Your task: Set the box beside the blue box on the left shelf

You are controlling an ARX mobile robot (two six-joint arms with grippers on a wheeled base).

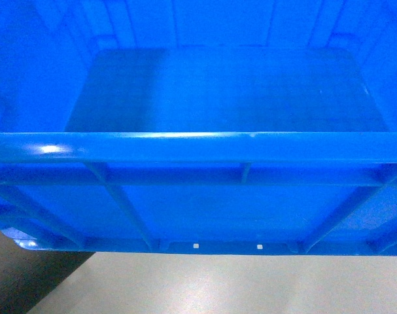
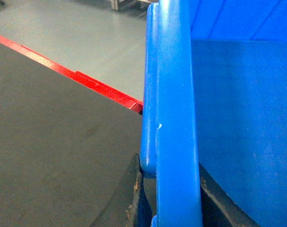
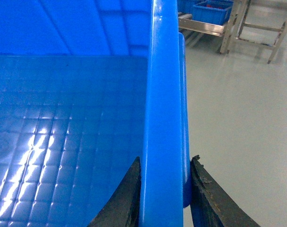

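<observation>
Pale grey-green floor stretches around me, and far off in the right wrist view a metal rack carries another blue box; I can't tell from here whether that is the left shelf I'm meant to reach. In the left wrist view a dark surface edged with a red strip lies just beside the load.

The box fills the head view, its near wall ribbed, its floor bare, and pale floor showing under its bottom edge, so I judge it is carried clear of the ground. My left hand pinches the rim on its side, one dark finger against the outer lip. My right hand is clamped the same way on the opposite rim, fingers either side of it.

I judge this is the carry. To do it well I want both grips kept firm and level with each other, so the box neither tilts nor slides along the rims. The head camera is almost blocked, so I should lean on the wrist views for clearance, mind the red-edged surface on the left, and lower only once the rack rails are plainly underneath, beside the other box.
</observation>
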